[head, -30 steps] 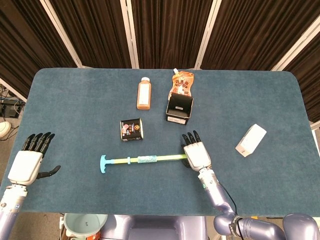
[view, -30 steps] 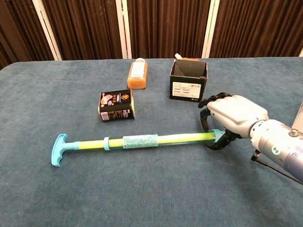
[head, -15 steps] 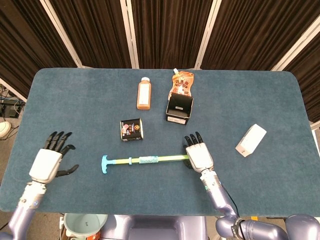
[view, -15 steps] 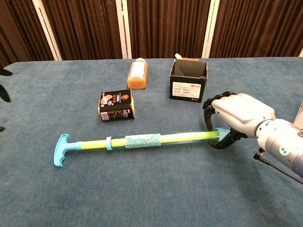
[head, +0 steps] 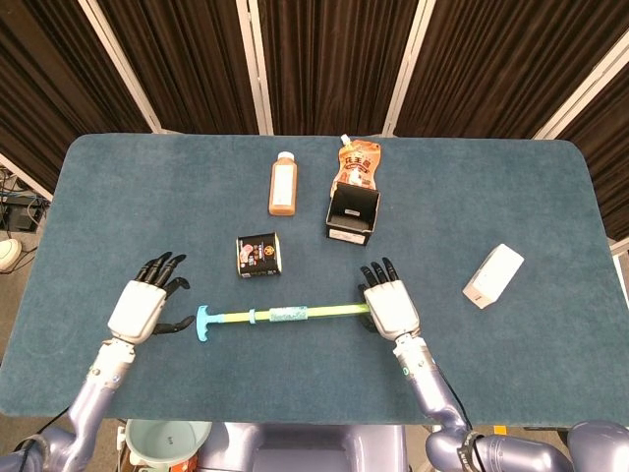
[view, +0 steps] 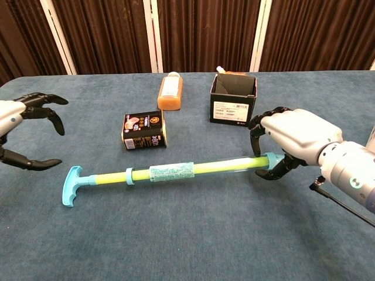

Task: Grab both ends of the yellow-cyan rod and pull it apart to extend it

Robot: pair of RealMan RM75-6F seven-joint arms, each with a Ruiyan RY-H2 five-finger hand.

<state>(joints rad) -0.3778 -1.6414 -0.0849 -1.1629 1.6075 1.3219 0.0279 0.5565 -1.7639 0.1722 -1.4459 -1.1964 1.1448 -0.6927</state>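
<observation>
left hand [head: 142,307] has moved in beside the yellow-cyan rod [head: 285,315]'s t-handle, fingers spread, holding nothing; right hand [view: 293,140] grips the rod's other end.

Small black carton [view: 144,131]: printed colour label and lines of light text, too small to read.
Black open box [view: 234,102]: white sticker on its front with rows of fine print, unreadable.
Orange pouch [head: 359,163]: dark characters on its front, not legible.
Juice bottle [head: 283,184]: pale label, its print blurred.
Rod sleeve [view: 171,171]: fine print, unreadable.
</observation>
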